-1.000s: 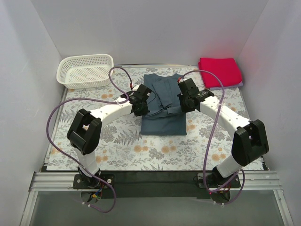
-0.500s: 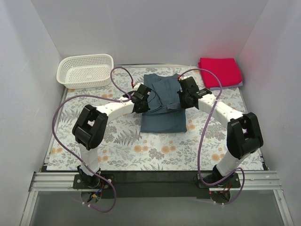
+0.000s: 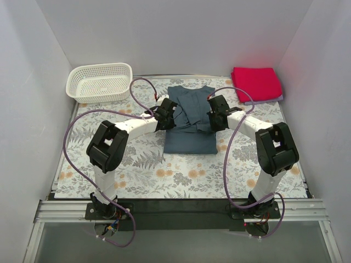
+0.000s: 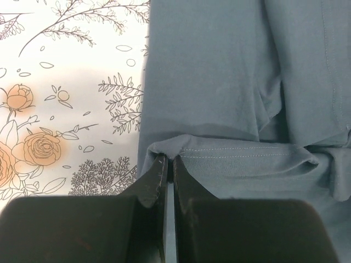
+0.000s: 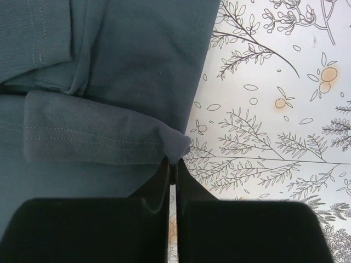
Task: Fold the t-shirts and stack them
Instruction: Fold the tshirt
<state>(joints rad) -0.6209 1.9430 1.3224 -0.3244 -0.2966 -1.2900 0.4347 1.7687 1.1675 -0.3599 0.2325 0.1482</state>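
The slate blue-grey t-shirt [image 3: 190,118] lies mid-table, sleeves folded in. My left gripper [image 3: 164,116] is shut on its hem at the left edge, shown in the left wrist view [image 4: 170,160] with the stitched hem [image 4: 241,156] lifted over the shirt. My right gripper [image 3: 216,118] is shut on the hem corner at the right edge, seen in the right wrist view [image 5: 173,163]. The red t-shirt [image 3: 255,83] lies folded at the back right on a pale lavender t-shirt [image 3: 277,98], only its edge showing.
A white lattice basket [image 3: 100,82] stands at the back left. The floral tablecloth [image 3: 137,170] covers the table. White walls close in the left, back and right sides. Purple cables loop over both arms.
Both grippers have lowered the shirt's lower hem toward the table.
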